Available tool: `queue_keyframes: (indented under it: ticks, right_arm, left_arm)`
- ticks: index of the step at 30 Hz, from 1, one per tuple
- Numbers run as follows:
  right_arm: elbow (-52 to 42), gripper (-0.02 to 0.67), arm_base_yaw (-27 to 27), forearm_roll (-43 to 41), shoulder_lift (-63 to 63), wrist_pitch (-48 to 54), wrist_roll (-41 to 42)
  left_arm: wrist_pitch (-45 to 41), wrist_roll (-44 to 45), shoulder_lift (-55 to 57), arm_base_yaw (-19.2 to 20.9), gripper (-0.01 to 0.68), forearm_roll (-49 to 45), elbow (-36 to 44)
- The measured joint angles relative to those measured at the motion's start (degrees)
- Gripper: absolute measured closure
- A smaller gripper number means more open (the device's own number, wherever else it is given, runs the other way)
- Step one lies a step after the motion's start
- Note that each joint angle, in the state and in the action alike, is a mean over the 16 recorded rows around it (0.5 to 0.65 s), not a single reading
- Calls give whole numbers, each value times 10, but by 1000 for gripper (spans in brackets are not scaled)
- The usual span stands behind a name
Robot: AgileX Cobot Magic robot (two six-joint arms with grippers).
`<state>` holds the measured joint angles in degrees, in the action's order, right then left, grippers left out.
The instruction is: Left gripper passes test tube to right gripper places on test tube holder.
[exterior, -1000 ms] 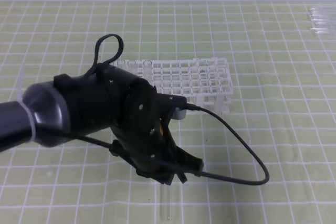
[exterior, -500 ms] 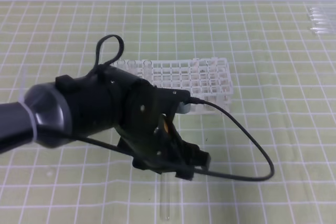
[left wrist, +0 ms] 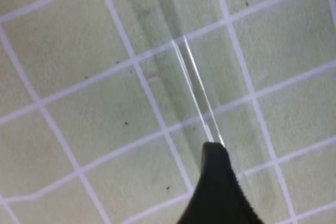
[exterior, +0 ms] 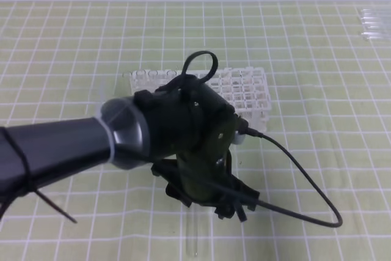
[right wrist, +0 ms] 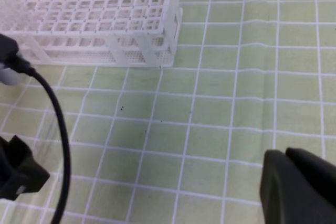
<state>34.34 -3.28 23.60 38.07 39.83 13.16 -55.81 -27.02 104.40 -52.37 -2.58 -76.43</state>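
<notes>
L claw [exterior: 229, 209] apart, low over test tube [exterior: 193, 236] lying on table [exterior: 342, 151] | R claw [right wrist: 296, 187] together, holding nothing | holder [exterior: 244, 93] stood behind L arm

Clear, glossy glass test tube [left wrist: 197, 90] — white plastic test tube holder [right wrist: 100, 19] — on a matt gridded mat [exterior: 317, 90].

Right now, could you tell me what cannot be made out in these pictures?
- Test tube, high view: its upper part is hidden under the left gripper.
- Left gripper, left wrist view: only one blurred fingertip shows, so its opening cannot be judged there.
- Rack, high view: the near-left part is hidden behind the arm.
- Right gripper, right wrist view: cut off by the bottom edge.
</notes>
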Motion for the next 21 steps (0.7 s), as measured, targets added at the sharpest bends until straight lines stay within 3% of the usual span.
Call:
queue_keyframes:
  ticks: [21]
  right_arm:
    - [0,665,-7,-2,0,0,0]
  left_arm:
    - [-25,-31,51,26,277,-12,-13]
